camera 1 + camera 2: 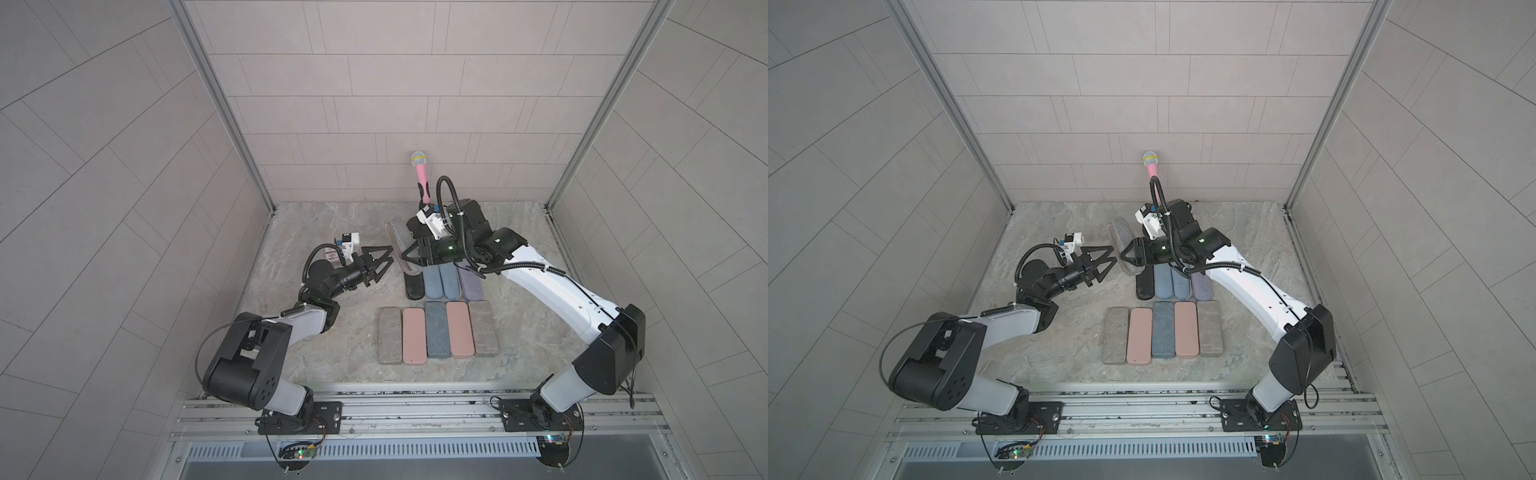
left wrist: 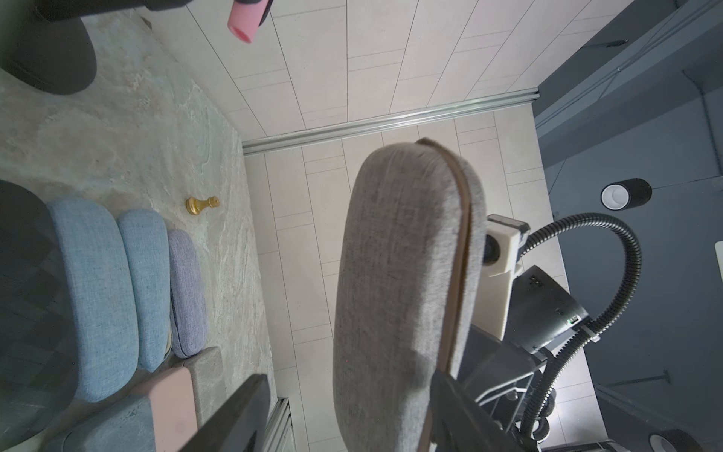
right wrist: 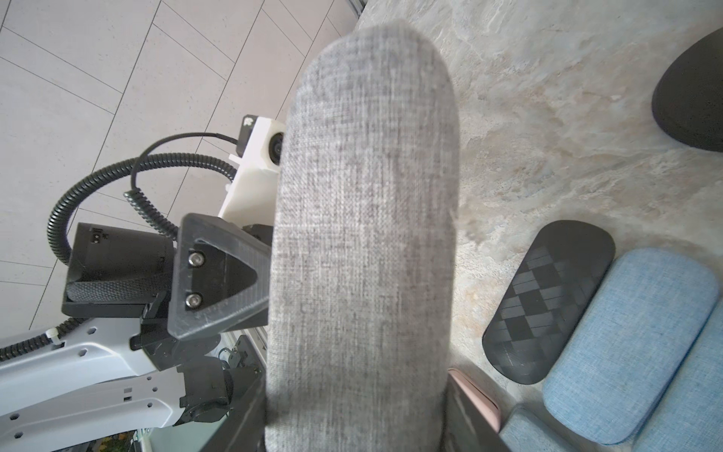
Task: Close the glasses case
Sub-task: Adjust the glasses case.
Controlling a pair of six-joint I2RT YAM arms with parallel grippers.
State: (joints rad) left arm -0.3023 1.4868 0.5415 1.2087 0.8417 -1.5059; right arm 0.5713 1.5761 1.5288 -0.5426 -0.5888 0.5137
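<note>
The grey fabric glasses case [image 1: 398, 239] is held off the stone table, standing on its long edge between the two arms. My right gripper [image 1: 407, 255] is shut on it, a finger pressed to each broad side in the right wrist view [image 3: 356, 411]. A brown rim [image 2: 459, 242] runs between the case's two halves, which lie close together. My left gripper [image 1: 390, 254] is open and straddles the case's near end [image 2: 348, 411]. One of its fingers [image 2: 457, 407] sits at the rim, while the other finger [image 2: 238, 411] stands well apart.
A black case [image 1: 414, 286], two blue cases [image 1: 441, 282] and a purple one [image 1: 471, 286] lie beside the right arm. Several flat grey, pink and blue cases [image 1: 437, 336] form a row in front. A pink microphone [image 1: 420, 174] is held up by a black stand. A gold pawn [image 2: 201, 204] lies on the table.
</note>
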